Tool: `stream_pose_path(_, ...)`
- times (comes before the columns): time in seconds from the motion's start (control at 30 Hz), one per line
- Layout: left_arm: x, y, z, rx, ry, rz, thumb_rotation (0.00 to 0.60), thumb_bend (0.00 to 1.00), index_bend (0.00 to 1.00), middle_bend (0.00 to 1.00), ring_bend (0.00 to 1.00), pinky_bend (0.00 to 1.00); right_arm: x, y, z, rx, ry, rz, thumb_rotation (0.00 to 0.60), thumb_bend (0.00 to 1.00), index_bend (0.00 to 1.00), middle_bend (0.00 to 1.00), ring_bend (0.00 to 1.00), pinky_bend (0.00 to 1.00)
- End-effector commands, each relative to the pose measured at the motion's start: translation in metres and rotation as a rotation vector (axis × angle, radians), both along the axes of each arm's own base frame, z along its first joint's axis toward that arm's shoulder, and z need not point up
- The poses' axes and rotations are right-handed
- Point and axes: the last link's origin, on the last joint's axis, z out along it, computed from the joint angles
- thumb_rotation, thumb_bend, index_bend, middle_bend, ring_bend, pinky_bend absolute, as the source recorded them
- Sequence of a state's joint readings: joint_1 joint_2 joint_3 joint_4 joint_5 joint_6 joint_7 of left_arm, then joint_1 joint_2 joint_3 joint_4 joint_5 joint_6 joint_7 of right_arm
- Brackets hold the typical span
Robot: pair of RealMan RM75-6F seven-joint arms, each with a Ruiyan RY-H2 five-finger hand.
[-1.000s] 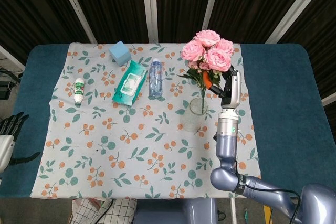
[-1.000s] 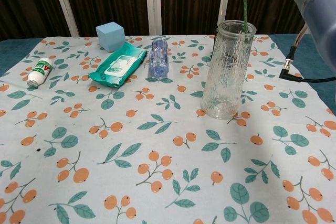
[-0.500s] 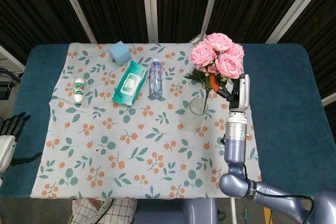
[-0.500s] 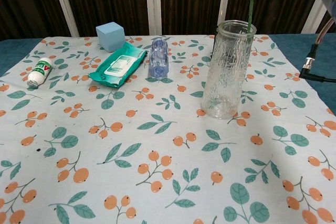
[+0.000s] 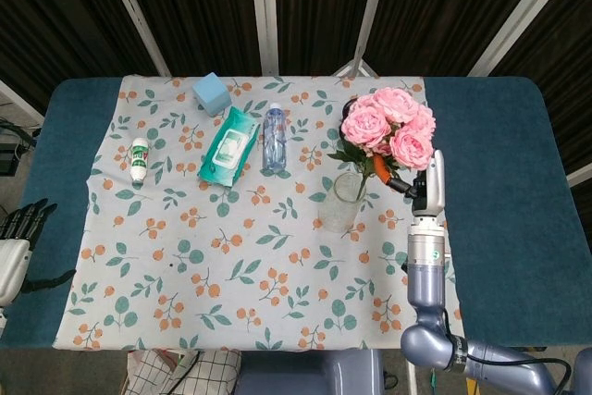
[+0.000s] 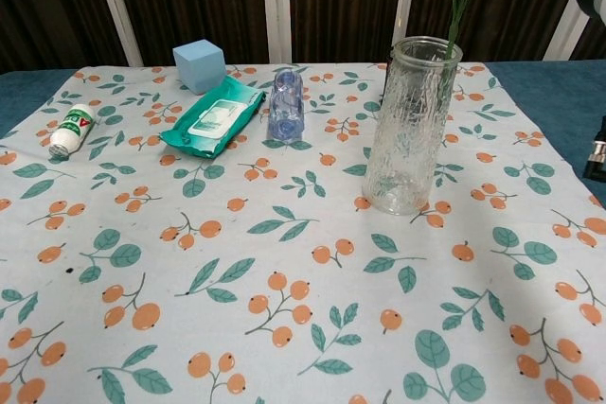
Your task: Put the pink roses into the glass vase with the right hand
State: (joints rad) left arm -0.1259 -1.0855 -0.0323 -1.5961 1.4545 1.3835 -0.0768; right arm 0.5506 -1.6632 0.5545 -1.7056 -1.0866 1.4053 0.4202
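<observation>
Here the right robot hand (image 5: 418,184) grips the pink roses (image 5: 388,129) by their stems, blooms above and right of the glass vase (image 5: 342,202), one stem reaching the rim. To seat them well, I judge it should bring the bunch upright over the mouth, then lower straight before releasing. The left robot hand (image 5: 17,228) hangs off the desk's edge, fingers apart, empty.

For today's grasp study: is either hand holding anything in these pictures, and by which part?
The right hand holds the pink roses by the stems just under the blooms, their ends at the rim of the glass vase. The left hand holds nothing.
</observation>
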Motion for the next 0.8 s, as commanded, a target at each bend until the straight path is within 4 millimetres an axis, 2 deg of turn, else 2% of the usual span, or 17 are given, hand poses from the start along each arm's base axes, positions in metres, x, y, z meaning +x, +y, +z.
stream_pose_path(0.03,0.000,0.000,0.000,-0.002,-0.001,-0.002,0.600,0.00,0.00,0.00,0.00,0.00,-0.005,0.004,-0.001,0.013,0.031,-0.005,0.600,0.36,0.49,0.56,0.52,0.42)
stream_pose_path(0.4,0.001,-0.001,0.000,-0.005,-0.001,-0.009,0.600,0.00,0.00,0.00,0.00,0.00,-0.024,0.023,-0.009,0.089,0.127,-0.026,0.600,0.36,0.49,0.56,0.52,0.42)
stream_pose_path(0.57,0.002,-0.001,-0.001,-0.006,0.000,-0.010,0.600,0.00,0.00,0.00,0.00,0.00,-0.023,0.031,-0.015,0.106,0.159,-0.009,0.600,0.36,0.49,0.56,0.52,0.42)
stream_pose_path(0.8,0.002,-0.001,-0.001,-0.006,0.000,-0.010,0.600,0.00,0.00,0.00,0.00,0.00,-0.013,0.031,-0.024,0.124,0.172,0.010,0.600,0.36,0.49,0.56,0.52,0.42)
